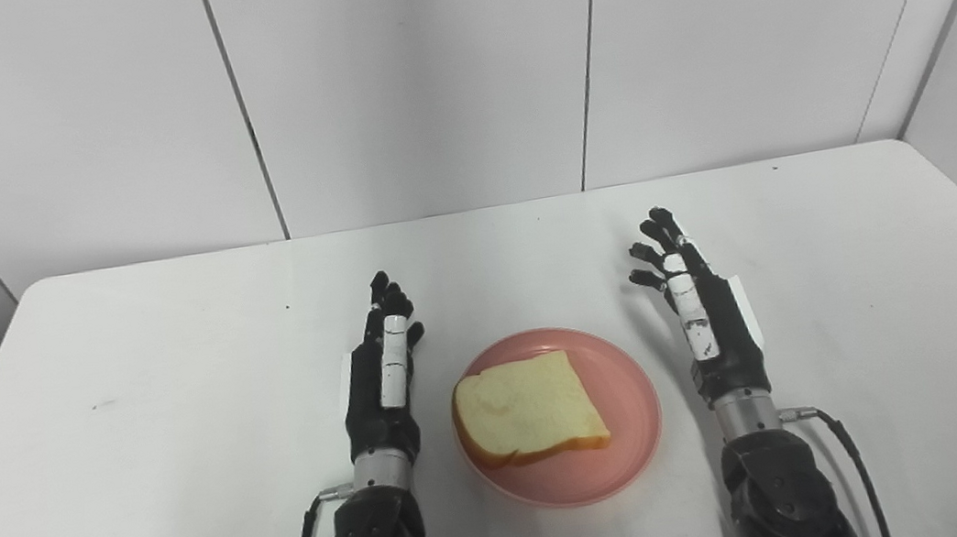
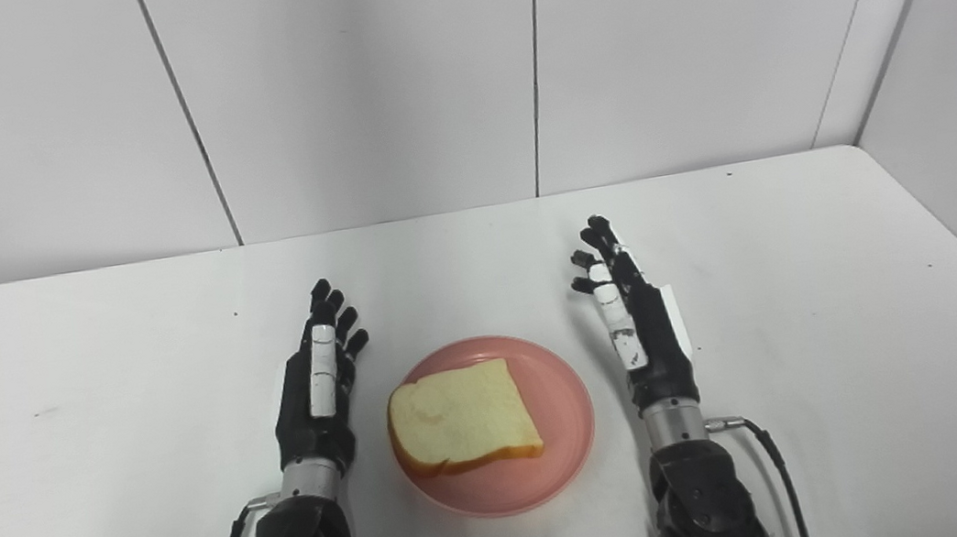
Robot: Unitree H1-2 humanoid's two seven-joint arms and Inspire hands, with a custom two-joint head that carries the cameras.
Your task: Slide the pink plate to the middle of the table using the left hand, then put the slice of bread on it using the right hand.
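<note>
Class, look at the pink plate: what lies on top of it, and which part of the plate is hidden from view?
A slice of bread lies on the pink plate, toward its left side. The plate's surface under the bread is covered and cannot be seen.

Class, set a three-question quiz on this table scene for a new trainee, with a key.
1. True or false: the slice of bread lies on the pink plate.
2. Which hand holds something? A) left hand B) right hand C) neither
3. Fill in: the plate sits ____ the two hands.

Key: 1 true; 2 C, both are open and beside the plate, not touching it; 3 between.
</note>
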